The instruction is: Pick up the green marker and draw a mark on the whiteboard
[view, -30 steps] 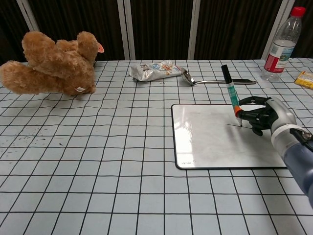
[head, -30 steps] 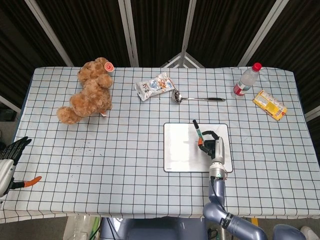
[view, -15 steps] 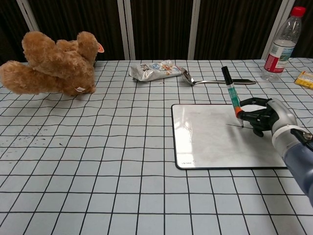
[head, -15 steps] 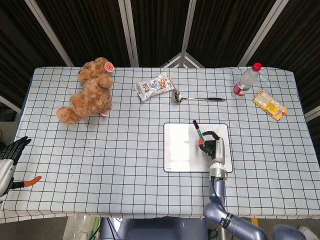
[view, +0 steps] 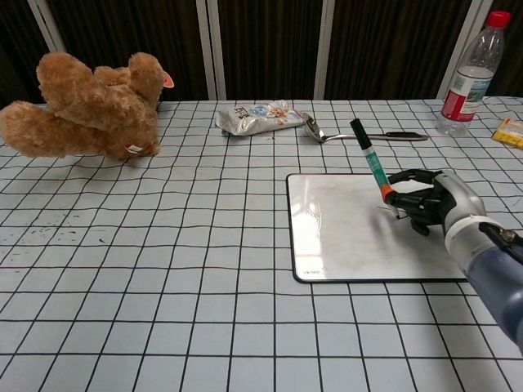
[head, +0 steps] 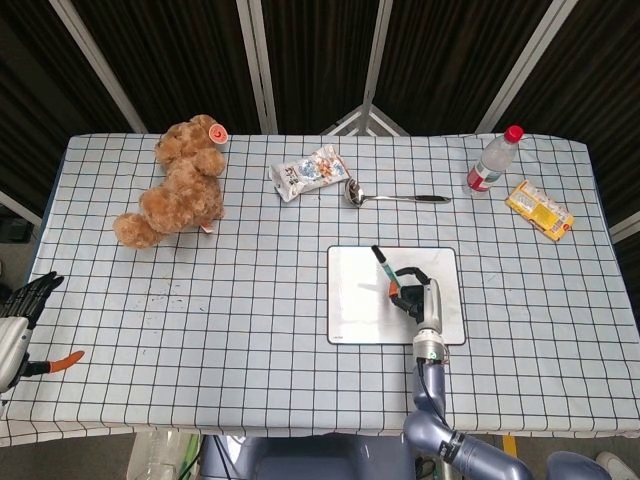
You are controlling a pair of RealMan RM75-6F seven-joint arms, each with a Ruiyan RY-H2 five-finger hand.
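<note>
Item: green marker (view: 372, 162). Slim rigid pen with black cap end uppermost, green barrel and an orange band low down; it stands tilted over the whiteboard (view: 343, 233), its top leaning toward the robot's left. The tip points down at the board near a faint line; whether it touches cannot be told.

Handling: likely light and stiff, with a smooth barrel that could twist or slide in a loose pinch. The best hold appears to be low on the barrel, near the orange band, where tip pressure is easiest to steer. The right hand (view: 433, 200) grips it there, fingers curled around the lower end.

Support: whiteboard, flat and glossy, lying on the checked tablecloth (view: 163, 269); probably prone to sliding under a hard push.

Left hand (head: 22, 305): at the table's near left edge, holding nothing, fingers apart.

Surroundings, well apart: teddy bear (view: 86, 106), snack packet (view: 257, 117), ladle (view: 359, 135), water bottle (view: 470, 77), yellow packet (head: 539, 209).
</note>
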